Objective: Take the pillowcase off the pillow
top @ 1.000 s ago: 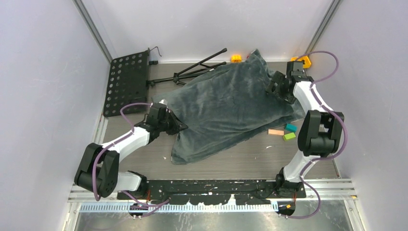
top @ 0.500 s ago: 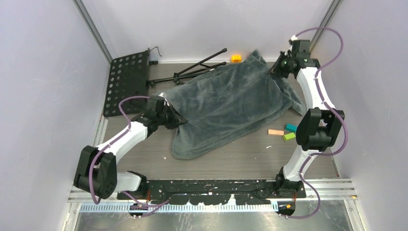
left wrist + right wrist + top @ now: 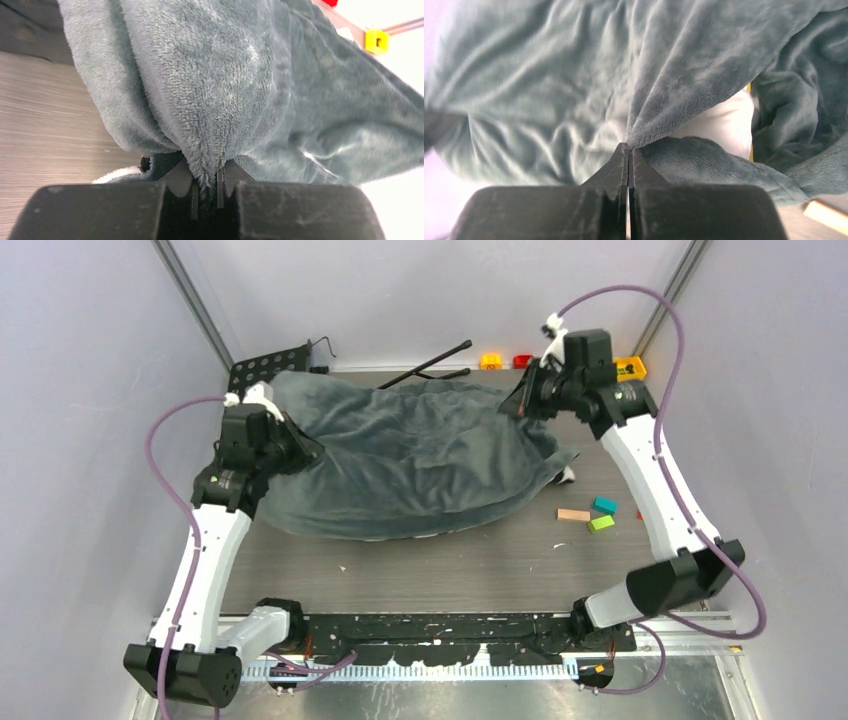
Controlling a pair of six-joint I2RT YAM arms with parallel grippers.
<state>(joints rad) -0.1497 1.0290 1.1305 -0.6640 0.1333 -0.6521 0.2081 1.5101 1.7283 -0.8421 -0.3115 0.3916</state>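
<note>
Both pairs of jaws are pressed together on fleece. The left gripper (image 3: pixel 205 176) pinches a bunched fold of the pillowcase (image 3: pixel 210 85) at its left end, and the right gripper (image 3: pixel 629 150) nips a thin pleat at its far right end. The grey-teal sack spans the table (image 3: pixel 450 570) between them, raised at both ends. The white pillow (image 3: pixel 724 125) shows in the opening beside the right gripper.

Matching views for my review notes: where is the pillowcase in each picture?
Top external: the pillowcase spans the table's middle, strung between left gripper and right gripper.
Left wrist: fills the upper frame, one fold pinched at bottom centre.
Right wrist: covers nearly everything, one fold pinched likewise.
Shared landmark: the grey wood-grain table beneath it.
</note>
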